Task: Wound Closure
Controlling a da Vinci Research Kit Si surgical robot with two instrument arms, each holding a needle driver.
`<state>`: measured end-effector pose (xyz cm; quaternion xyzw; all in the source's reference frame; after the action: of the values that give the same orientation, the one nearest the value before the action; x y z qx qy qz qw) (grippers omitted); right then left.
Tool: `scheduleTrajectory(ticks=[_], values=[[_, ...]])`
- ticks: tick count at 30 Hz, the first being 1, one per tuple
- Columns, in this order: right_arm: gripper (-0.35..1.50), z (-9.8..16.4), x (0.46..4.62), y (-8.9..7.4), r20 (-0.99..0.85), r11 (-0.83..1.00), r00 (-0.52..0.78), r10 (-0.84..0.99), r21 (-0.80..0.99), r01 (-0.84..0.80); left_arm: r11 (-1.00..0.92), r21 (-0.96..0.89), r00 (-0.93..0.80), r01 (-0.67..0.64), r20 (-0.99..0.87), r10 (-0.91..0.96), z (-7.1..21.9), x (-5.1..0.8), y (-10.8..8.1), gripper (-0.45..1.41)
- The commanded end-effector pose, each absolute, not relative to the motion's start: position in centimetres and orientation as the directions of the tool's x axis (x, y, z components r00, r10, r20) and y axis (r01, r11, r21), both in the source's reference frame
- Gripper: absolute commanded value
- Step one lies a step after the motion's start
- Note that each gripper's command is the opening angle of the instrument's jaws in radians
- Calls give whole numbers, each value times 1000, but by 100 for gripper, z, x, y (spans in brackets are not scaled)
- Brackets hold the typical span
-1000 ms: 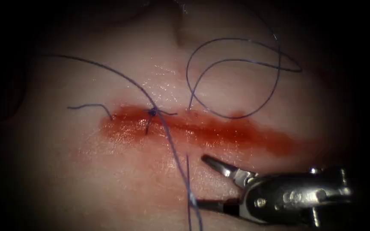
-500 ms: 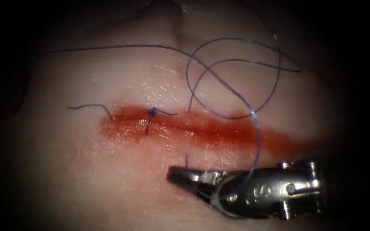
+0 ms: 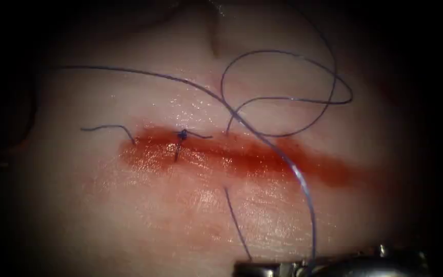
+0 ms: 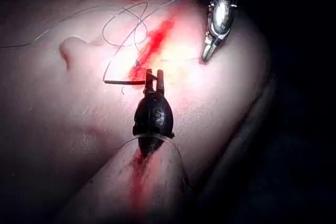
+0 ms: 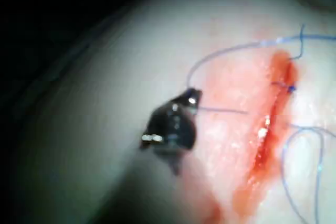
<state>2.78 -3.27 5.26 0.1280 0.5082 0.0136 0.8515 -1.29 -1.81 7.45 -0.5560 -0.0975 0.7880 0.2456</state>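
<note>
The tissue [image 3: 129, 215] has a long cut [image 3: 262, 156] wet with red fluid, with one tied knot [image 3: 182, 134] near its left end. At the lower edge of the endoscope view my right tool [image 3: 241, 267] is shut on the blue thread [image 3: 237, 225], which rises taut from the tissue just below the cut. More thread [image 3: 303, 190] arcs over the cut and loops [image 3: 283, 92] above it. In the left wrist view my left tool [image 4: 154, 75] is shut on a dark needle [image 4: 123, 82] near one end, held above the tissue. The right tool [image 5: 192, 98] grips thread [image 5: 223, 110].
Two cut thread tails lie by the knot, a long one [image 3: 106, 127] to its left and a short one [image 3: 201, 136] to its right. The right tool's shaft [image 4: 221, 11] stands beyond the left tool in the left wrist view.
The right tool's jaws, open a second ago beside the thread, have shut on it and drawn back toward the lower edge. The thread below the cut has pulled taut and the long strand swung right.
</note>
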Motion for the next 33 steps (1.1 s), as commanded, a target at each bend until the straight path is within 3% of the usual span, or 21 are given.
scheduleTrajectory(ticks=[1,7,10,11,12,13,16,21,33], values=[[-35,496,294,-354,-879,952,451,155,255,170,-859,-430,-260,-277,-827,498,752,-135,-189,-45],[-35,444,323,-379,-909,912,386,157,283,296,-860,-429,-260,-277,-828,497,754,-135,-189,-45],[-35,443,324,-376,-915,924,379,140,258,281,-860,-429,-260,-277,-828,497,754,-135,-189,-45],[41,447,318,-369,-913,948,386,131,230,222,-860,-429,-260,-277,-828,497,754,-135,-189,-45],[41,447,318,-369,-913,948,386,131,230,222,-860,-429,-260,-277,-828,497,754,-135,-189,-45],[74,450,314,-365,-911,955,390,133,223,196,-860,-429,-260,-277,-828,497,754,-135,-189,-45],[118,471,285,-335,-895,980,423,143,189,67,-860,-428,-261,-277,-828,496,755,-134,-189,-45],[114,522,260,-298,-892,997,447,70,71,-13,-862,-427,-260,-274,-830,494,758,-134,-189,-45],[108,579,279,-280,-866,996,495,63,26,-82,-862,-427,-260,-274,-830,494,758,-134,-189,-45]])
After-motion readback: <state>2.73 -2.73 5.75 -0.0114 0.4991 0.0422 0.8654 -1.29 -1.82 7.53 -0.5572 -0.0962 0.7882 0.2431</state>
